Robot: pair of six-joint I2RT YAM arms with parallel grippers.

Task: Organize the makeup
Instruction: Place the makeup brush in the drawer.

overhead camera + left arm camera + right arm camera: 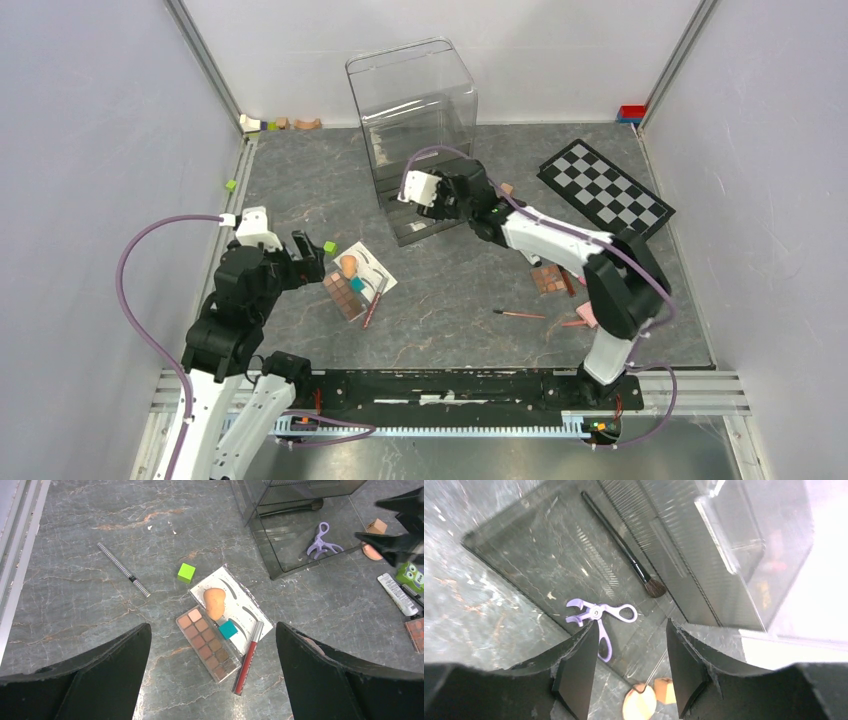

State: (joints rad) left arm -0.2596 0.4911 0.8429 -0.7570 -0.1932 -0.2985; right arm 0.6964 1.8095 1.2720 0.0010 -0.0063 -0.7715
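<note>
The lilac scissors [599, 617] lie loose in the clear tray [514, 550] pulled out of the acrylic organizer [410, 100], next to a black-handled brush [624, 547]. My right gripper [631, 665] hovers just above them, open, with nothing between its fingers. A peach sponge and a small wooden block sit on the table beyond the tray's edge. My left gripper [212, 625] is wide open above a brown eyeshadow palette [207, 642]. Beside the palette are a peach sponge [215, 602] on the white eyebrow card [245, 612], a red lip gloss [248, 657] and a thin pencil [123, 570].
A teal cube [228, 629] rests on the card and a green cube [186, 573] sits nearby. The checkerboard [603, 187] lies at the back right. A second palette [550, 278], a pencil [520, 314] and a pink item [585, 316] lie near the right arm.
</note>
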